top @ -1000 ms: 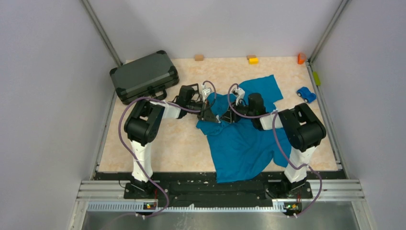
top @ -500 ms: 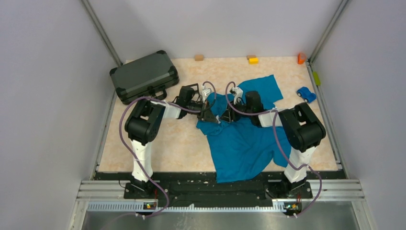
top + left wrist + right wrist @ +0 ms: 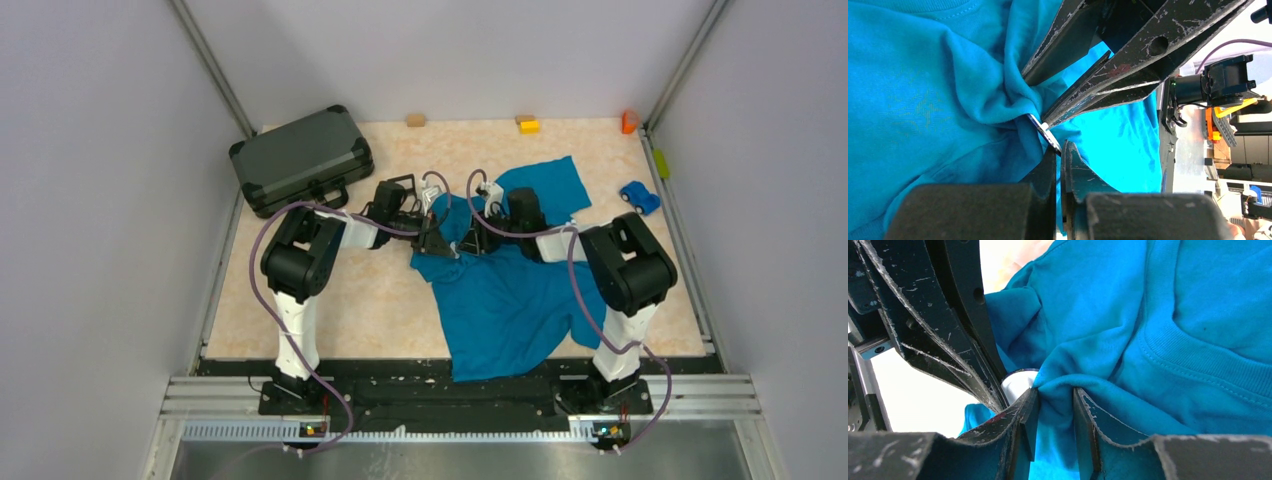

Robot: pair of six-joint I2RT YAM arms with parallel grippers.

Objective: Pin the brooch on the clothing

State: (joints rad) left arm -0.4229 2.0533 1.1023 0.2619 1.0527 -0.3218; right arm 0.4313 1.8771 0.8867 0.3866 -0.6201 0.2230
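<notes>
With left pincer clamped on the brooch at its tips and right pincer clamped on a T-shirt fold just beside, press squarely into that fold without tugging

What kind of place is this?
Probably a lab test cell: plain grey panel walls box in the tabletop, two arms are bolted to a metal rail, and stray props such as a toy car and hard case lie around the T-shirt.
</notes>
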